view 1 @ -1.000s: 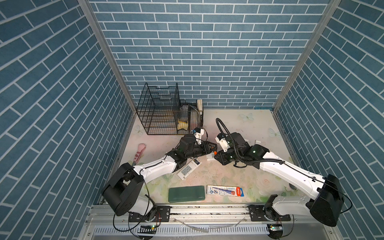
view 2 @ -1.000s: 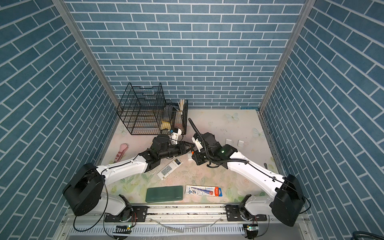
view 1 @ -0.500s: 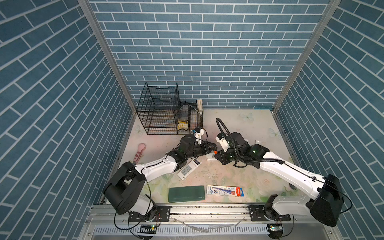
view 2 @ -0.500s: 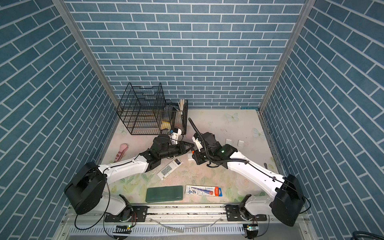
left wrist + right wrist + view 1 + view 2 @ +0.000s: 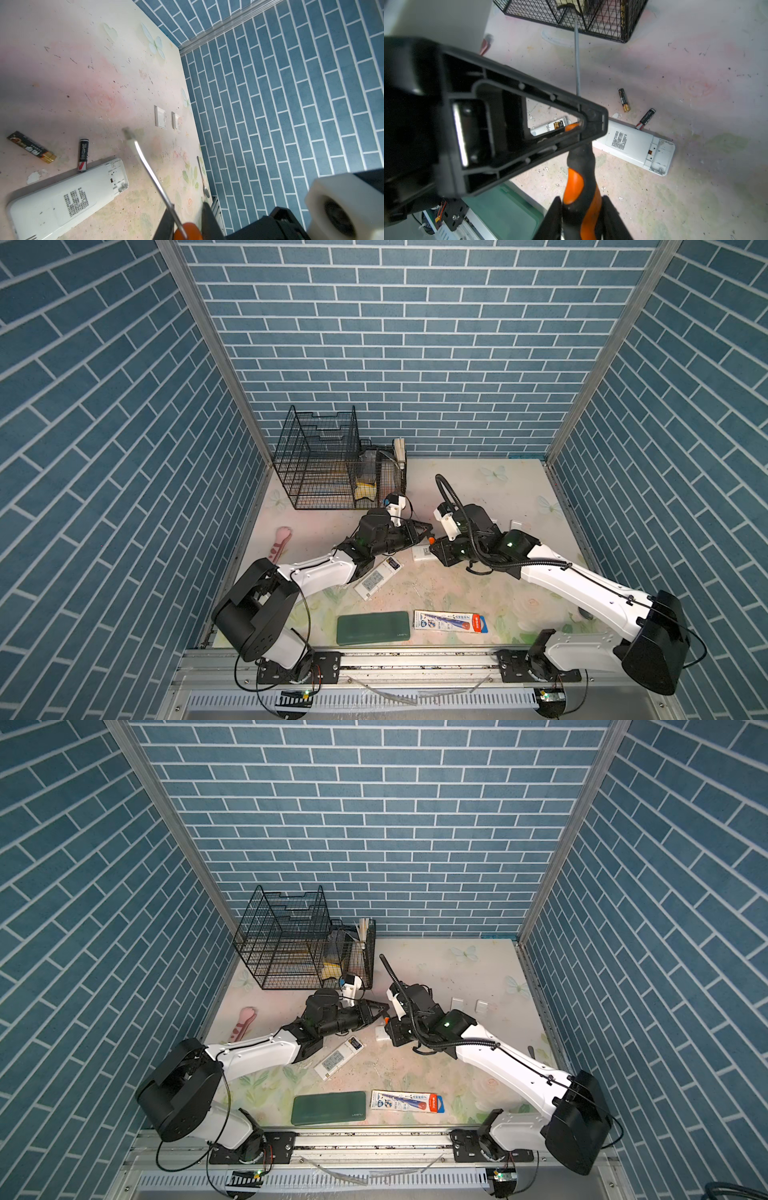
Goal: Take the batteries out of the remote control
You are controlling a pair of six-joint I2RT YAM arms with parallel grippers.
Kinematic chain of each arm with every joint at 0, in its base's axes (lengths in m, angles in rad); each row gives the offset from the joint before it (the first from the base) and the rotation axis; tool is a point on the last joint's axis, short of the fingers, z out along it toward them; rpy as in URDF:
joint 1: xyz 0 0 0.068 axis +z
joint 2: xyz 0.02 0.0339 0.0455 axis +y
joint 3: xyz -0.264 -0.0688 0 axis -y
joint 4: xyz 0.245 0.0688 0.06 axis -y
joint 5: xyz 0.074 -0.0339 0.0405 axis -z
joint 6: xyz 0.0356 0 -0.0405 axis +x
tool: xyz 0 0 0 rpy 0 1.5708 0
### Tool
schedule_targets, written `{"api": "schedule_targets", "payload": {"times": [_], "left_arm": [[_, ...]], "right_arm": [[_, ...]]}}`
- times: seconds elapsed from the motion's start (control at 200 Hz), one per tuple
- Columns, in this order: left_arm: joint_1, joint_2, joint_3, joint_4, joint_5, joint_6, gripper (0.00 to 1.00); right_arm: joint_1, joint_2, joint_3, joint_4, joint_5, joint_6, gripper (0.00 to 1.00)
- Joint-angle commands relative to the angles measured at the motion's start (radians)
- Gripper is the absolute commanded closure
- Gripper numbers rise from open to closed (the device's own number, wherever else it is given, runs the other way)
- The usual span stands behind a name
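Left gripper (image 5: 427,529): closed on the screwdriver (image 5: 575,180) where shaft meets handle; arm stretched low from the front-left corner toward table (image 5: 478,593) centre. Right gripper (image 5: 581,198): jaws bracket the handle, contact indeterminate; arm extends from the front-right corner, fingertips visible beside the orange of the handle in both top views. Two batteries (image 5: 624,100) lie beside the remote (image 5: 633,145), mid-table.

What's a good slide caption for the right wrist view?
Left pincer gripping the screwdriver; two batteries lying beside the white remote.
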Motion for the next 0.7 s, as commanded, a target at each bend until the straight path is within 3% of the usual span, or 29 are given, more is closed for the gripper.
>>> {"api": "schedule_targets", "payload": {"times": [0.0,0.265,0.415,0.69], "left_arm": [[0.021,-0.044,-0.023,-0.022,-0.031,-0.007,1.0],[0.052,-0.154,-0.033,-0.213,-0.141,-0.003,1.0],[0.062,-0.172,-0.051,-0.233,-0.19,-0.033,1.0],[0.067,-0.155,-0.051,-0.285,-0.204,-0.087,1.0]], "right_arm": [[0.006,-0.066,-0.057,0.126,0.054,0.05,0.56],[0.006,-0.143,-0.221,0.363,0.102,0.196,0.53],[0.008,-0.166,-0.343,0.568,0.114,0.312,0.52],[0.016,-0.088,-0.439,0.845,0.073,0.413,0.52]]}}
